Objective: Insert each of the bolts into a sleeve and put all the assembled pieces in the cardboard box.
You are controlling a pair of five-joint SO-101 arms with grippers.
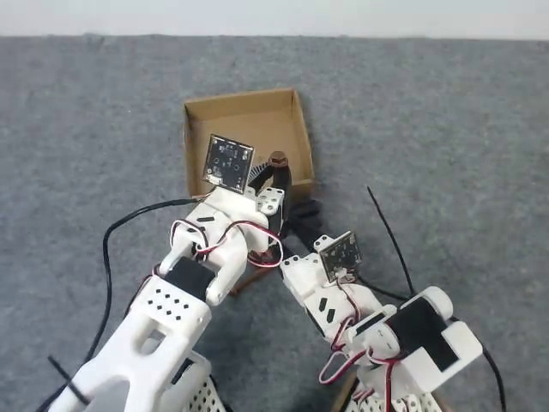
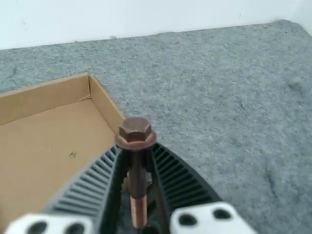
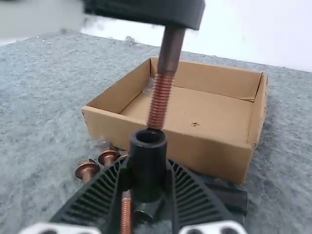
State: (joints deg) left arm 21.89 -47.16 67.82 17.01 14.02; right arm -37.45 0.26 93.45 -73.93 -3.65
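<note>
**Item 1: copper hex-head bolt** [image 2: 136, 134]. Pinched by its shank between the ribbed jaws of the left gripper [image 2: 138, 195], with the head standing proud of the fingertips. In the right wrist view the threaded end hangs down toward the sleeve below.

**Item 2: black sleeve** [image 3: 147, 146]. Held upright in the right gripper [image 3: 146, 180], whose jaws are pressed against its sides with the open bore facing up. The bolt's tip sits at the mouth. Whether it has entered the bore cannot be told.

**Item 3: cardboard box** [image 3: 209, 141]. Open-topped, on the grey carpet [image 1: 446, 129] just beyond both grippers. The part of its floor that shows is bare, with no assembled piece in it.

**Item 4: loose bolts.** At least two lie on the carpet outside the box, near its front wall, one [image 3: 87, 170] just beside the other [image 3: 108, 157]. None is sleeved.

**Item 5: spare sleeves** [image 3: 229, 197]. Black, lying on their sides on the carpet near the foot of the box wall.

**Status (judged).**
- Progress is early, and nothing visible counts as finished.
- The step in hand is mating the first bolt with its sleeve. The two look close to coaxial, with the bolt leaning slightly.
- Outstanding for this pair: seat the bolt and drop the pair in the box.
- Outstanding after that: repeat for the loose bolts and the remaining sleeves.
</note>
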